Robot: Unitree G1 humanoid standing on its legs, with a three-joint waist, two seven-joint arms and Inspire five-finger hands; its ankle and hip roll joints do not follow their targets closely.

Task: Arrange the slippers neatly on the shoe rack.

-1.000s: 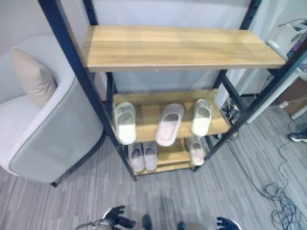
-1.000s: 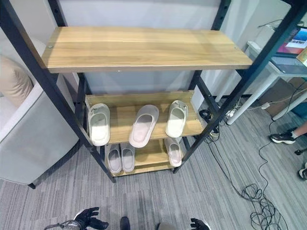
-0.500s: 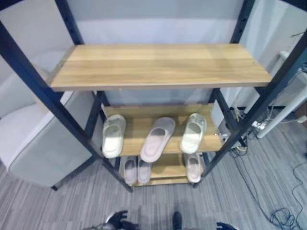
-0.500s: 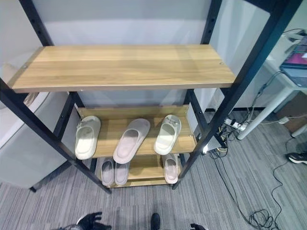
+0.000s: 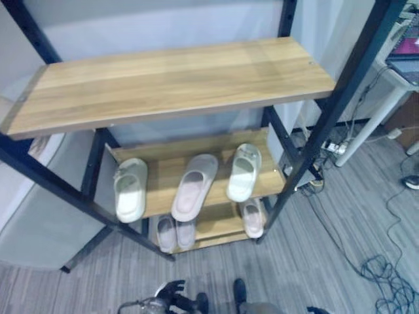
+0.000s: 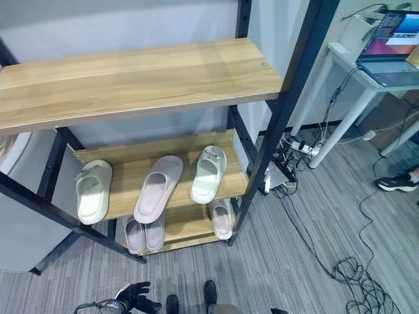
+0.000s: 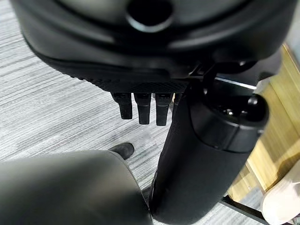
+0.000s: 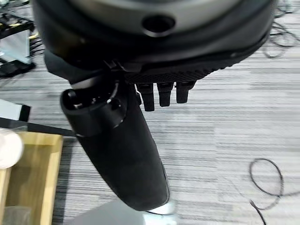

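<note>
Nearest me, the left hand (image 6: 136,298) hangs low over the grey floor (image 6: 288,261) with its fingers (image 7: 143,108) relaxed and spread, holding nothing. The right hand (image 8: 164,70) is down beside it, fingers (image 8: 161,95) loosely extended and empty too.

Both hands are well apart from the shoe rack (image 5: 327,111), so any reach has to go in under the top shelf (image 5: 170,82); I reckon an arm could knock a black post or sweep a slipper off the front edge, since several overhang it.

On the bottom shelf (image 6: 186,226) sits a small pale pair (image 6: 145,234) close together, and one single slipper (image 6: 222,219) well to the right. Above, the middle shelf (image 5: 163,173) carries a cream slipper (image 5: 130,189) on the left, a pinkish one (image 5: 194,186) slanted in the centre and another cream one (image 5: 244,172) tilted to the right, unevenly spaced.
</note>
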